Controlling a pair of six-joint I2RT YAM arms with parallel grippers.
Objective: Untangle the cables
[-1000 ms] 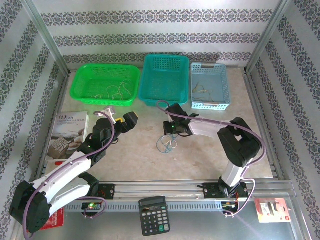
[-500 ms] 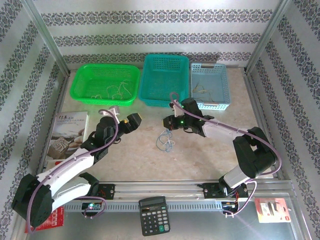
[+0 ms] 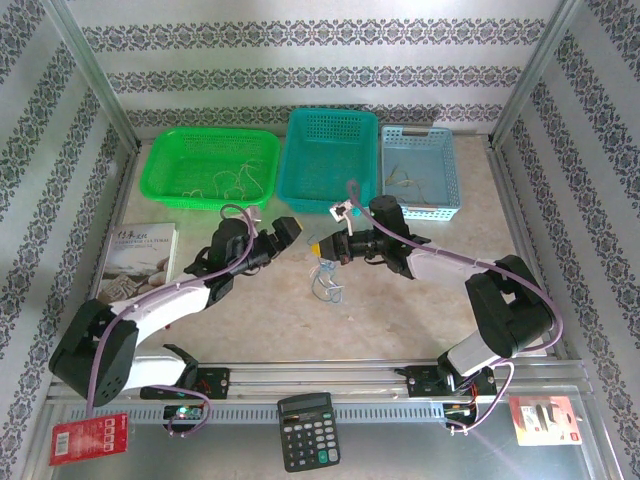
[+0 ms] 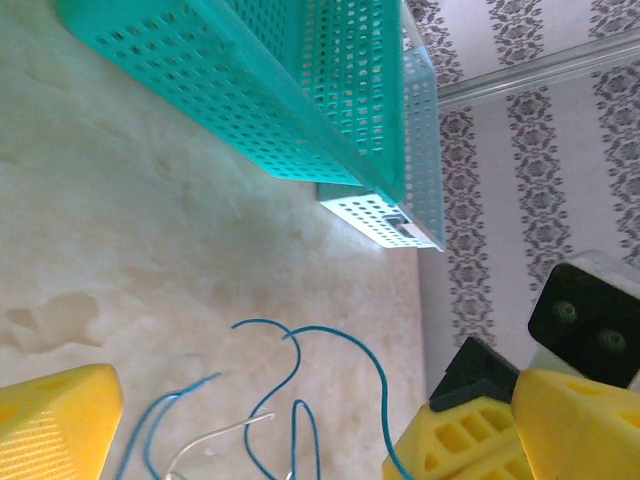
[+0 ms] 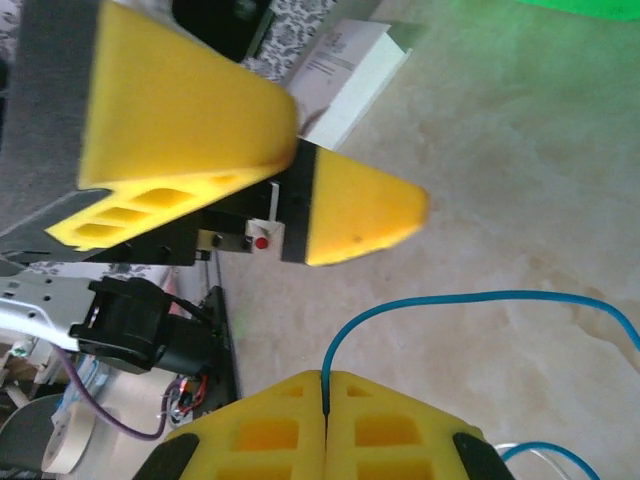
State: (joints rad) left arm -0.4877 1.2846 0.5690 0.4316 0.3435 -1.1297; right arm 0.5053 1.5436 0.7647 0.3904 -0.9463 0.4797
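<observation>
since the right hand (image 5: 325,385) is pinched shut on one blue strand (image 5: 450,298) of the cables (image 3: 328,282), which trail below it over the bench (image 3: 420,310) between the arms, a hard pull could tighten the knot or slip the wire out. the left hand (image 3: 288,230), spread wide and empty, is just beside it and could collide. the teal basket (image 3: 330,115) stands close behind; the green basket (image 3: 152,172), book (image 3: 135,265) and calculator (image 3: 305,430) lie well apart.

— Where is room left?
— Bare tabletop (image 3: 300,330) is left open on the near side of the cables (image 3: 326,283).
— What is blocked?
— The far edge is walled by the green basket (image 3: 165,160), teal basket (image 3: 330,160) and blue basket (image 3: 435,160).
</observation>
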